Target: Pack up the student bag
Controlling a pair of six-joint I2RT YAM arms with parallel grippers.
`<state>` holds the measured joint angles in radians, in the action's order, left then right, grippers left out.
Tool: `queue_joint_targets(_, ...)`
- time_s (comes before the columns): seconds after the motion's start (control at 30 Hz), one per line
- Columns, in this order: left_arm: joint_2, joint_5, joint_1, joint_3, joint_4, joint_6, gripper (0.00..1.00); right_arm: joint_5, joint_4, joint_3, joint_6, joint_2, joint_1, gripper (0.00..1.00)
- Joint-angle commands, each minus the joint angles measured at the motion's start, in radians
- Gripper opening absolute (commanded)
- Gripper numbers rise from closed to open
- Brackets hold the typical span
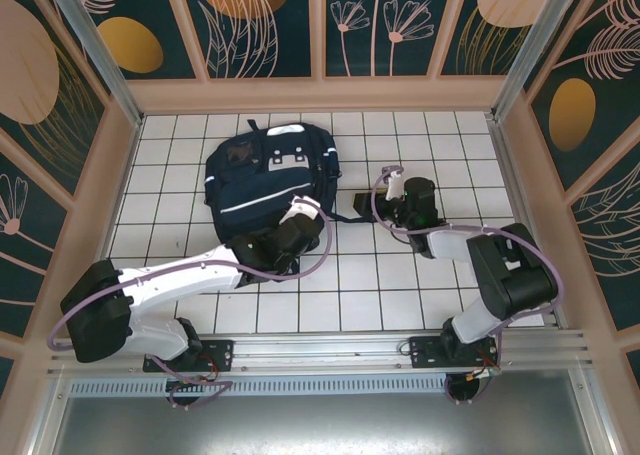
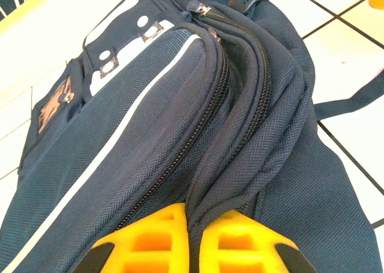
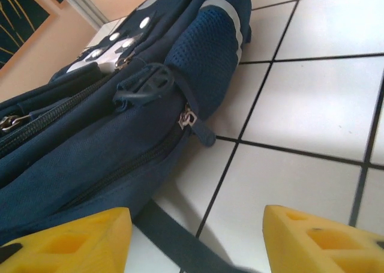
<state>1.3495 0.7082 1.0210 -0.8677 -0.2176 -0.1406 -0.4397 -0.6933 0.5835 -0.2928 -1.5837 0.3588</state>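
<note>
Lying flat on the white-tiled tabletop point(image 1: 370, 287), toward 11 o'clock from centre: student bag point(image 1: 262, 175), navy, white diagonal stripe. Left tool point(image 2: 193, 234): yellow fingers together, clamped on a fold of bag fabric beside a zipper, at the bag's 5 o'clock edge. Right tool point(image 3: 198, 237): fingers apart, at the bag's 3 o'clock side, dark strap point(image 3: 168, 230) lying between them.

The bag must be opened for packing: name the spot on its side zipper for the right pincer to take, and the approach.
Take the dark pull tab hanging from the slider on the student bag: it sticks out free above the tile. Come in low from the right, where the open right pincer faces it.
</note>
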Motion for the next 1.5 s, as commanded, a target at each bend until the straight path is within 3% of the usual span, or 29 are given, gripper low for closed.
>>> queue_joint_targets(0.0,-0.09,0.1,-0.012,-0.013,-0.015,0.006,0.0,-0.066,-0.074,0.051,0.015,-0.055,0.019,0.53)
queue_joint_targets(0.2,-0.158,0.075,-0.012,-0.009,-0.032,0.034,0.0,-0.14,-0.149,0.096,-0.016,-0.143,0.038,0.51)
queue_joint_targets(0.57,-0.183,0.062,-0.012,-0.015,-0.048,0.044,0.0,-0.103,-0.126,0.205,0.021,-0.301,0.089,0.45)
queue_joint_targets(1.03,-0.186,0.04,-0.015,-0.011,-0.052,0.046,0.0,-0.197,-0.195,0.3,0.003,-0.411,0.094,0.52)
queue_joint_targets(1.13,-0.184,0.043,-0.017,-0.008,-0.051,0.045,0.0,-0.215,-0.22,0.303,-0.008,-0.417,0.094,0.43)
queue_joint_targets(1.4,-0.184,0.042,-0.027,-0.007,-0.052,0.042,0.0,-0.165,-0.222,0.249,0.001,-0.363,0.095,0.02)
queue_joint_targets(1.47,-0.182,0.039,-0.03,-0.005,-0.052,0.037,0.0,-0.138,-0.215,0.224,0.007,-0.336,0.095,0.0)
